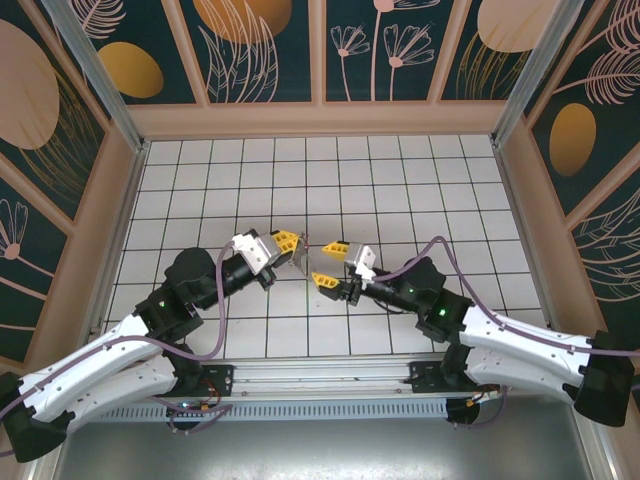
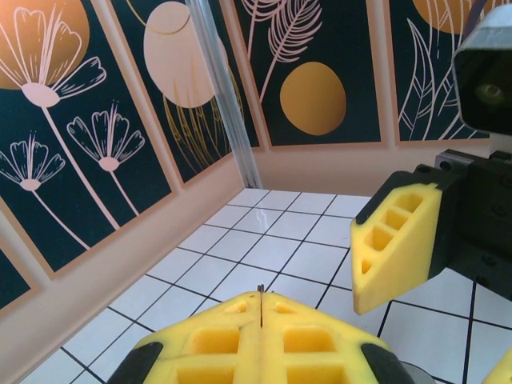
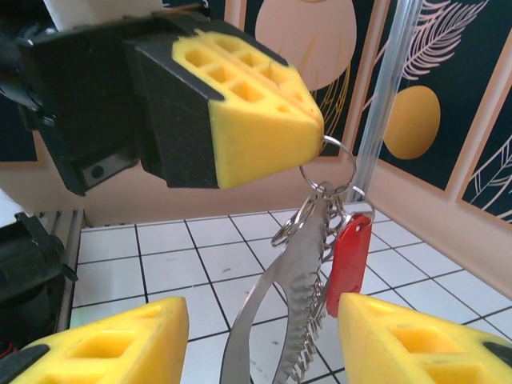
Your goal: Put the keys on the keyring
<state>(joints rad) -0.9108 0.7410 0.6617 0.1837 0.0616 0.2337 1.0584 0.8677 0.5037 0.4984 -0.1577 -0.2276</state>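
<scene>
My left gripper (image 1: pixel 296 246) is shut on the top ring of the keyring (image 3: pixel 328 160) and holds it above the floor. In the left wrist view a thin dark edge of the ring (image 2: pixel 261 290) pokes out between the closed yellow fingertips (image 2: pixel 232 328). From the ring hang a silvery strap loop (image 3: pixel 298 288), a chain and a red tag (image 3: pixel 350 260). My right gripper (image 3: pixel 264 344) is open, one yellow finger on each side of the hanging strap, touching nothing. From above, the right gripper (image 1: pixel 330 265) faces the left one, with the keyring (image 1: pixel 302 260) between them.
White tiled floor (image 1: pixel 400 190) spreads behind both grippers. Tan walls with dark floral panels enclose it, with a metal post (image 3: pixel 384 104) in the corner. The arms' base rail (image 1: pixel 320 378) runs along the near edge.
</scene>
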